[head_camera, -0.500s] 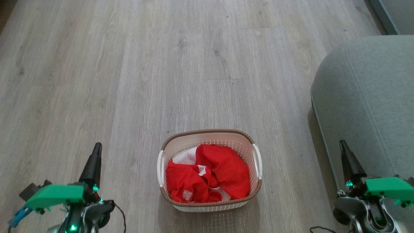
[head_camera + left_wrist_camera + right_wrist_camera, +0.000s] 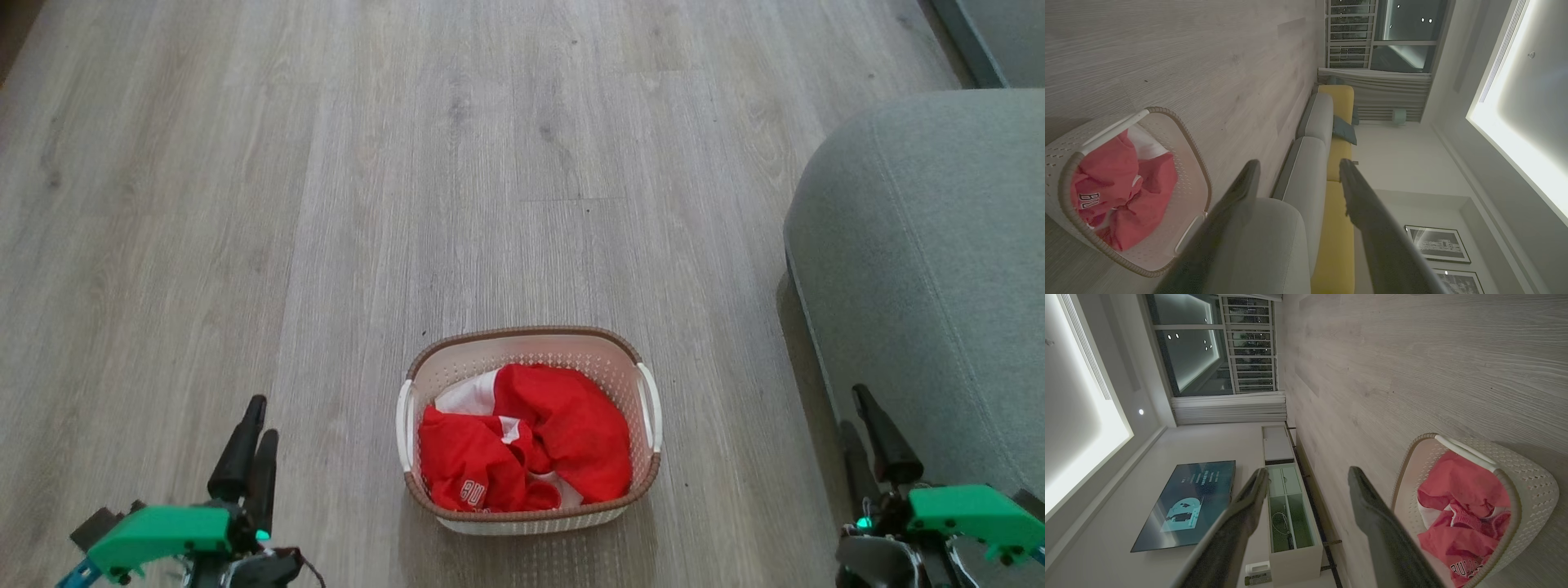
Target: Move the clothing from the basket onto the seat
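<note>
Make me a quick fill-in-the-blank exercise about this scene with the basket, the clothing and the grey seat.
1. The clothing piled in the basket is bright ____.
2. The basket stands on the wooden ____.
3. The grey seat is on the robot's ____ side of the basket.
4. The left gripper and the right gripper both have their fingers ____, holding nothing.

Missing words: red; floor; right; open.

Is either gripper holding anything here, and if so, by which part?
Nothing is held. The left gripper and right gripper are both open and empty; the clothing lies in the basket.
</note>
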